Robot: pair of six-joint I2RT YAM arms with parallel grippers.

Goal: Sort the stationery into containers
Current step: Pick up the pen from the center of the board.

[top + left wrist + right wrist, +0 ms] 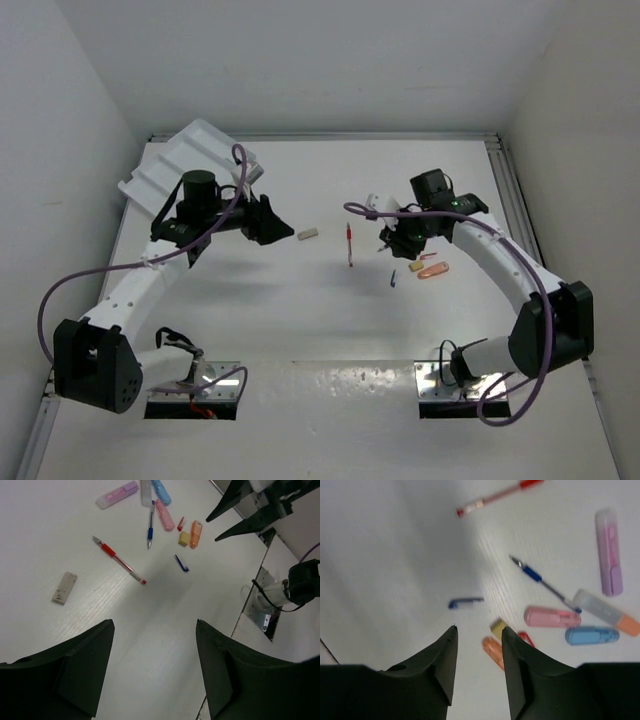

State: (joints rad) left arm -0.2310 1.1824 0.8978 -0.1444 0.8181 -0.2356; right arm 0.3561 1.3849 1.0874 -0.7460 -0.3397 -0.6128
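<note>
The stationery lies loose on the table in front of my right gripper (392, 243) (479, 628), which hangs open and empty just above it. Nearest its tips are an orange marker (492, 652), a small yellowish eraser (498, 628), a red cap (526, 639) and a blue cap (465, 602). Farther off are a pink marker (551, 617), blue marker (591, 635), blue pen (542, 582), pink-purple highlighter (609, 552) and red pen (495, 497). A beige eraser (308, 235) (64, 587) lies apart, just ahead of my left gripper (285, 228) (155, 622), open and empty. The white tray (190, 160) sits at far left.
White walls close in the table on three sides, with a metal rail (510, 190) along the right edge. The tray sits behind the left arm. The two arms' base plates (195, 385) are at the near edge.
</note>
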